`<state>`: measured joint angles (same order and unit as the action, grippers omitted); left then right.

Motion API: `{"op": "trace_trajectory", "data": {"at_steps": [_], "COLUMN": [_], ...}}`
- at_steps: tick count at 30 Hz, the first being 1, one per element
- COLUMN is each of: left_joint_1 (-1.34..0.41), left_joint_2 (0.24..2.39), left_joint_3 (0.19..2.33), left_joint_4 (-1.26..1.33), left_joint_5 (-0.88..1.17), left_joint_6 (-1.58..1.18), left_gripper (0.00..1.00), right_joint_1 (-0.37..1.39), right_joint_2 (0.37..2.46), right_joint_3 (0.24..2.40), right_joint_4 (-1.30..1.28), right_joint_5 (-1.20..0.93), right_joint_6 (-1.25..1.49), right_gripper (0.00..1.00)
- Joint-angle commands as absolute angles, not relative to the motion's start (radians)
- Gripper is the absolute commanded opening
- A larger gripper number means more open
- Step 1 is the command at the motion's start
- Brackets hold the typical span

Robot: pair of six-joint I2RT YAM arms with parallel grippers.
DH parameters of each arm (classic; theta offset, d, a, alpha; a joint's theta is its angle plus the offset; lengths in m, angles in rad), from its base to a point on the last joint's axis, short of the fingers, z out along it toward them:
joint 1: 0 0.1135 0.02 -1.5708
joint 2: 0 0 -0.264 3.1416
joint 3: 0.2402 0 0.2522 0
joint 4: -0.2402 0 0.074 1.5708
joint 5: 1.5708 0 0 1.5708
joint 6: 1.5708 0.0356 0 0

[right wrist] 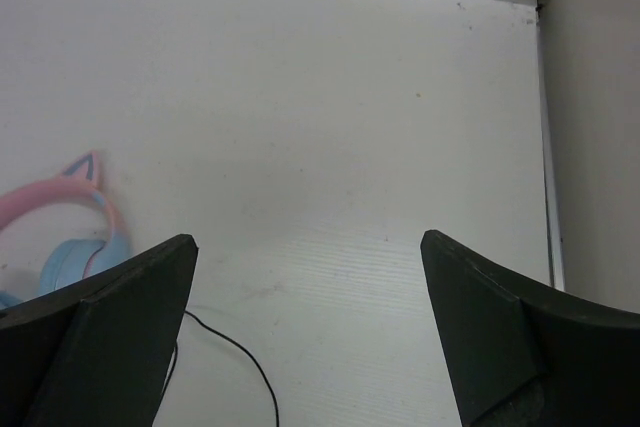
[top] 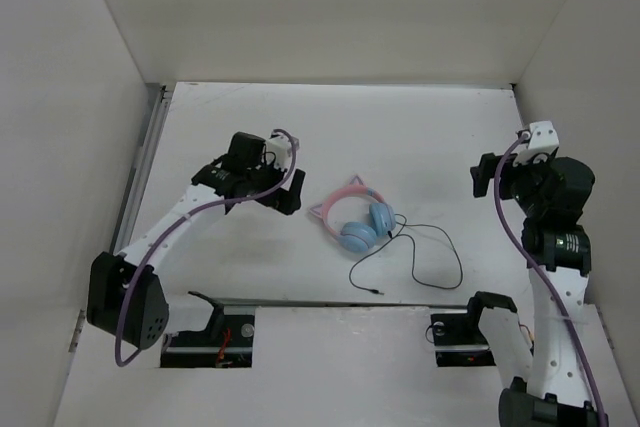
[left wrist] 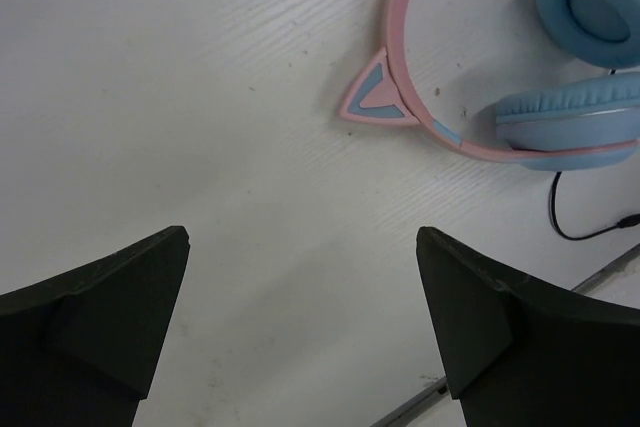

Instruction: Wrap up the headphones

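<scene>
Mid-table, the headphones [top: 352,219] lie flat: pink headband [left wrist: 470,137] toward the left arm, both blue ear cups [top: 368,227] folded close together. The thin black cable [top: 461,269] trails off the cups in loose loops across the table [top: 400,127], and its plug end rests near the front edge.

Progress: nothing wrapped yet, by my read. No turn of cable sits around the band or cups, so the whole job is left: secure the headset, pick up the cable, wind it, tuck the plug.

Left gripper [top: 285,192] is near the cat-ear [left wrist: 375,102] side of the band, not touching. Its jaws are spread wide and hold nothing; the left wrist view shows bare table between the fingers. Right gripper [top: 482,175] is well apart, over by the right wall, also spread and holding nothing. The right wrist view catches only the band, a blue ear cup and a bit of cable at its lower left.

Markings: no readable brand, label or text on the headphones, arms or table in any view.
</scene>
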<state>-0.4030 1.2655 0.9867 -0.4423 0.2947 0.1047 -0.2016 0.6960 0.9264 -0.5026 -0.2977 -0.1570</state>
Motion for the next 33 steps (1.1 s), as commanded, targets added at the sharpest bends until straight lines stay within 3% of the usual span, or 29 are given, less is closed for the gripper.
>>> {"op": "trace_trajectory", "data": {"at_steps": [1, 6, 17, 24, 33], "left_joint_1": [-0.453, -0.541, -0.599, -0.637, -0.680], "left_joint_2": [1.288, 1.345, 1.675, 1.856, 1.930], "left_joint_3": [0.954, 0.943, 1.182, 1.338, 1.322], "left_joint_4": [-0.385, -0.313, -0.196, -0.213, -0.216], "left_joint_5": [0.336, 0.313, 0.288, 0.273, 0.203], "left_joint_6": [0.060, 0.044, 0.161, 0.228, 0.364], "left_gripper": [1.00, 0.99, 0.92, 0.71, 0.50], "right_joint_1": [-0.185, -0.137, -0.048, -0.021, -0.067], "right_joint_2": [0.667, 0.650, 0.687, 0.712, 0.683], "right_joint_3": [0.888, 0.812, 0.787, 0.767, 0.739], "right_joint_4": [-0.434, -0.428, -0.419, -0.327, -0.204], "right_joint_5": [-0.359, -0.406, -0.540, -0.489, -0.486], "right_joint_6": [-0.153, -0.129, -0.116, -0.124, -0.051], "right_gripper": [1.00, 1.00, 1.00, 1.00, 1.00]}}
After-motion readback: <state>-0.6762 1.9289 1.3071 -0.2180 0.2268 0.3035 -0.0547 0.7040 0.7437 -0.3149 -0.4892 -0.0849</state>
